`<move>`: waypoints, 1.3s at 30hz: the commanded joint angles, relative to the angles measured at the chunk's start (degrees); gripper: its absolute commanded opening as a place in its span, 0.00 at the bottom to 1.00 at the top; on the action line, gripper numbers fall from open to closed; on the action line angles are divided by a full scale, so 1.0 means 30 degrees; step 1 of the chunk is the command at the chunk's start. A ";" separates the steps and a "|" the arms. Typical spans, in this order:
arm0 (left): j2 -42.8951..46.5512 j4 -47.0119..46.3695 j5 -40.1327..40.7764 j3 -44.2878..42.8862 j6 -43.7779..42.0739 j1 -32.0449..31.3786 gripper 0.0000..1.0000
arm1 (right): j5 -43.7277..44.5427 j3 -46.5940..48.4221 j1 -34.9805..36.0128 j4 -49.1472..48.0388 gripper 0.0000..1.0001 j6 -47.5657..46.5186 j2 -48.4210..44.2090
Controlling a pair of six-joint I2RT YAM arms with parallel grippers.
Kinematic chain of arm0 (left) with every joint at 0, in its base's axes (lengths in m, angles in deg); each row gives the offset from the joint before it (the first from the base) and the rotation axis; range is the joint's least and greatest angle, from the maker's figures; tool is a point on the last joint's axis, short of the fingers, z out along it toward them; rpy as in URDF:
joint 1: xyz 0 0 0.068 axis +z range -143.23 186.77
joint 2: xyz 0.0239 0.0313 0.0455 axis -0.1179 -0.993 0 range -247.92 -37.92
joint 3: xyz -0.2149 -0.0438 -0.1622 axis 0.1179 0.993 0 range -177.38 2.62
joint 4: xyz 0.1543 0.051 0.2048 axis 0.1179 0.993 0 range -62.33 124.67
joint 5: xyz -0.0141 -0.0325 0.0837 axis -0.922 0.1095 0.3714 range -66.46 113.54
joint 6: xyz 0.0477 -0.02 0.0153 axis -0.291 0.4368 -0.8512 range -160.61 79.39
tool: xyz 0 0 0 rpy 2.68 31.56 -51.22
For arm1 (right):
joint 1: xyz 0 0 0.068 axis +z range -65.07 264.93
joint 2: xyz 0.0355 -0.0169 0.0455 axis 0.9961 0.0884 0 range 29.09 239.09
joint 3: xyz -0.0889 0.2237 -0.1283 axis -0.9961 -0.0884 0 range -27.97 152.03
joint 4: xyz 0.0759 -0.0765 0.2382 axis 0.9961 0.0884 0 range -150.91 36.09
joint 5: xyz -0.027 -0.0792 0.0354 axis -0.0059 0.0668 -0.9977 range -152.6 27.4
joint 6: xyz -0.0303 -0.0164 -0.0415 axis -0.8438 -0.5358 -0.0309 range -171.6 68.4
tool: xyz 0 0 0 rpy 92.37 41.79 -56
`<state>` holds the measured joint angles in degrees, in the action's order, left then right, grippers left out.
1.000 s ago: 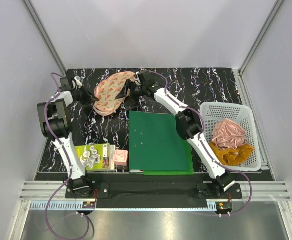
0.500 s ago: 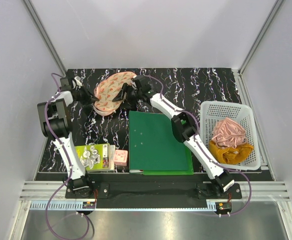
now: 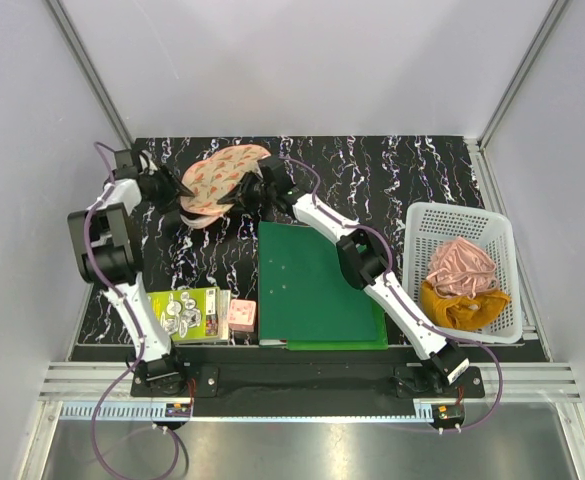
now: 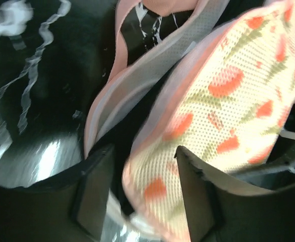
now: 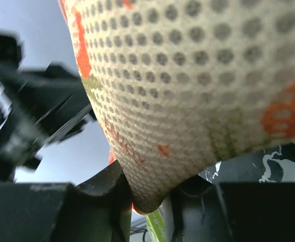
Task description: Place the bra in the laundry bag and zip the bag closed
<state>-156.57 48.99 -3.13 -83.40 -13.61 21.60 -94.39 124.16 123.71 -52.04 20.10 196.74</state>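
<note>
1. Top external view: the peach-pink bean-shaped laundry bag with a red and green print is at the far side of the black marbled bench, between the two hands.
2. The left hand is at the bag's left end. In the left wrist view its two fingers are partly apart, and the bag's rim is loose between them.
3. The right hand is at the bag's right end. In the right wrist view its fingers are close together and pinch the bag's dotted mesh edge.
4. In the left wrist view the bag's two pink edges stand apart with a dark gap. I cannot tell what is inside.
5. A flat green folder lies on the bench just in front of the bag.
6. A white plastic basket at the right holds a shiny pink cloth and a mustard-orange cloth.
</note>
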 commanded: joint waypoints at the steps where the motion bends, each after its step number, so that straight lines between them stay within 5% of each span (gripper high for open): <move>1: 0.5694 0.1125 0.3872 0.1333 -0.0037 0.0154 0.66 | 0.0929 -0.1079 0.0050 -0.0991 0.31 0.1411 -0.1302; 2: 0.6582 0.1154 0.4404 0.2731 0.0137 0.0096 0.77 | 0.0987 -0.1402 0.0021 -0.0991 0.31 0.1441 -0.1536; 5: 0.9690 0.1155 0.5872 0.5485 0.0110 -0.0167 0.79 | 0.1163 -0.2137 0.0050 -0.0962 0.31 0.1645 -0.1949; 10: 1.2682 -0.0534 0.5087 0.9067 -0.1087 -0.2741 0.56 | 0.1397 -0.2196 0.0080 -0.0466 0.31 0.2349 -0.2329; 15: 1.4032 -0.4348 0.5813 1.2319 -0.1384 -0.5609 0.47 | 0.1485 -0.3335 0.0138 -0.0201 0.32 0.3430 -0.3644; 26: 1.0841 -0.8509 0.8335 1.2208 -0.2203 -0.7519 0.58 | 0.1748 -0.4305 0.0372 0.1145 0.28 0.6213 -0.4732; 39: 0.7969 -1.0272 0.9327 1.0891 -0.2263 -0.7785 0.55 | 0.2218 -0.3603 0.0753 0.2290 0.26 0.7096 -0.4469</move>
<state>-130.80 23.76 21.32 -47.19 -19.60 -1.48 -88.54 111.46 124.96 -46.05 40.14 187.39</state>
